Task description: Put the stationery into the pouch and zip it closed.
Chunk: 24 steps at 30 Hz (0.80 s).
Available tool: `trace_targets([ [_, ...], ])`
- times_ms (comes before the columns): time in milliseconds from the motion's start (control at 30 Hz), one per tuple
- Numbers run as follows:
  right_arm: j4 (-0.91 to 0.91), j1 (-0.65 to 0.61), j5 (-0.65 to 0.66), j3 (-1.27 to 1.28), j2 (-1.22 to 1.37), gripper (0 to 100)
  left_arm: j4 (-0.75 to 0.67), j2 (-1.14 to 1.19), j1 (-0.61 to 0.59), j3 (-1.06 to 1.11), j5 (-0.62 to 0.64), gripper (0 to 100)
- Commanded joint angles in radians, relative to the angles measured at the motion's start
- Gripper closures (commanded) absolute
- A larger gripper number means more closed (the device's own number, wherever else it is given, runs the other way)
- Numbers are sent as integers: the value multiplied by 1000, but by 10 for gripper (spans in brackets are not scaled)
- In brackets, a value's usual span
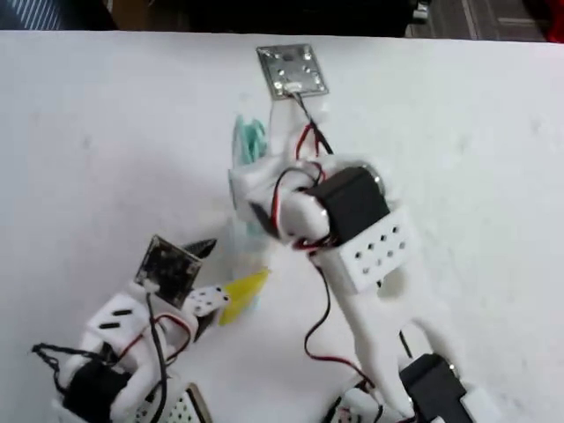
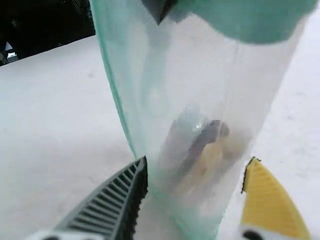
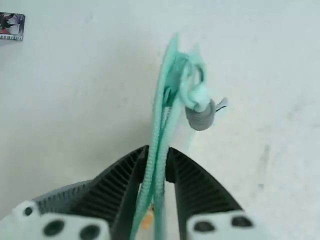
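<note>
Two robot arms work on a clear plastic pouch (image 1: 248, 150) with a teal zip edge. It lies near the middle of a white counter (image 1: 106, 132). In the high view the pouch runs from upper centre down toward the lower left, partly hidden under the arm that reaches in from the lower right.

The right fingers (image 3: 120, 180), black and ribbed, are pinched tight on the teal zip edge at the lower centre of the right wrist view. They hold the pouch on edge so the zip track stands free. Just beyond them, at centre frame, sits the grey zip pull (image 3: 201, 119) with a pale cord loop. Whether the zip is fully run is hard to tell from this angle.

The left fingers (image 2: 120, 200), one grey and ribbed and one yellow, are spread wide at the bottom of the left wrist view. One sits on each side of the pouch's other end. This placement looks meant to brace that end against the tug of zipping. The stationery (image 2: 200, 150), dark and yellowish shapes, is already inside the pouch and shows through its wall at lower centre.
</note>
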Motion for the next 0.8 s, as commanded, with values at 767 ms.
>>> trace_targets([
  [767,93,79,1410,270,-81,981,-262,16,-490,44,270,721],
])
